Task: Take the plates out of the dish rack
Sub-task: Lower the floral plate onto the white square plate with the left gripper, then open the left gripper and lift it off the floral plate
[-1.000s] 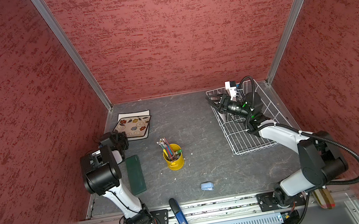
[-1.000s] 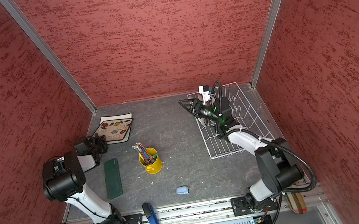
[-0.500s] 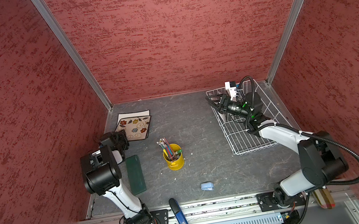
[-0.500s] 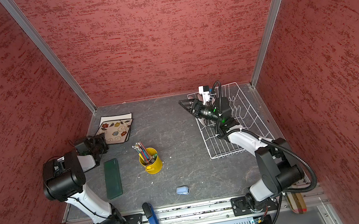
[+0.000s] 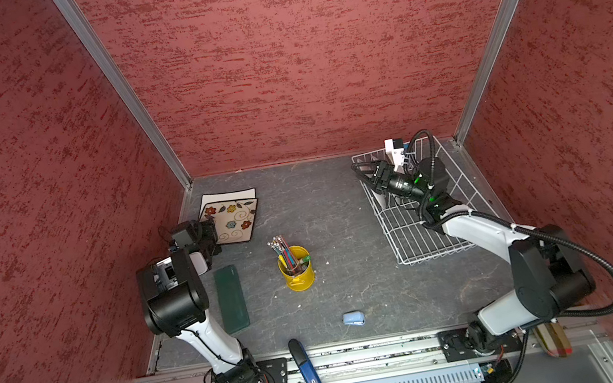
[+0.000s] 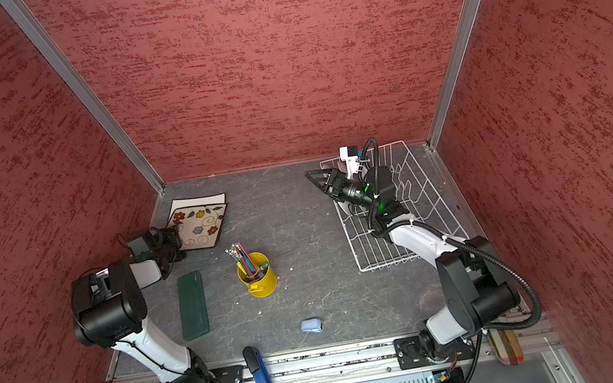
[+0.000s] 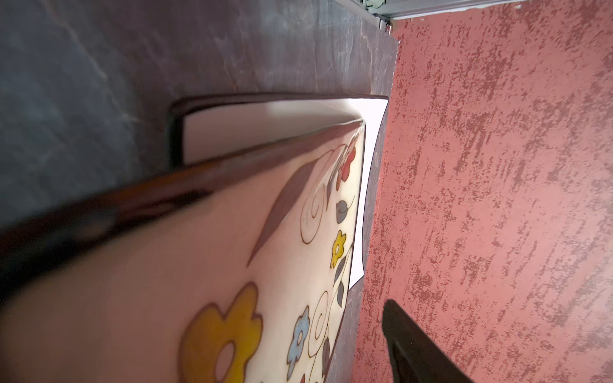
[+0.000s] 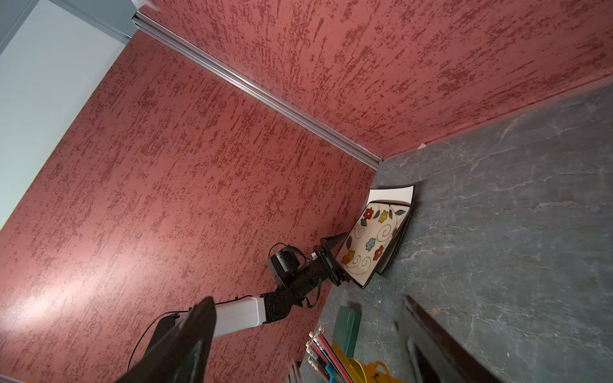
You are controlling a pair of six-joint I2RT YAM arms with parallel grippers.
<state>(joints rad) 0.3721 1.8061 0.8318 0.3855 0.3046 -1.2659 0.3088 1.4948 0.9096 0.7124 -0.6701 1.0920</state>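
Two square flowered plates lie stacked at the back left. The upper plate [image 5: 235, 222] [image 6: 202, 227] [image 8: 368, 243] rests tilted on the lower plate [image 5: 231, 195] [image 6: 202, 200] [image 8: 393, 195]. My left gripper [image 5: 212, 235] [image 6: 174, 240] [image 8: 336, 262] is open, its jaws astride the upper plate's near left corner. One dark finger [image 7: 418, 351] stands clear of the plate [image 7: 232, 265]. My right gripper [image 5: 365, 178] [image 6: 319, 182] hangs open and holds nothing above the back left corner of the white wire dish rack [image 5: 431, 241] [image 6: 390, 258]. The arm hides part of the rack.
A yellow cup of pencils [image 5: 297, 272] stands mid-table. A green case [image 5: 231, 298] lies by the left arm. A small light-blue object [image 5: 353, 318] and a blue stapler [image 5: 307, 369] sit near the front rail. Red walls close in on three sides.
The left gripper's jaws have opened at the upper plate's corner, letting it go. The right arm and gripper have not moved.
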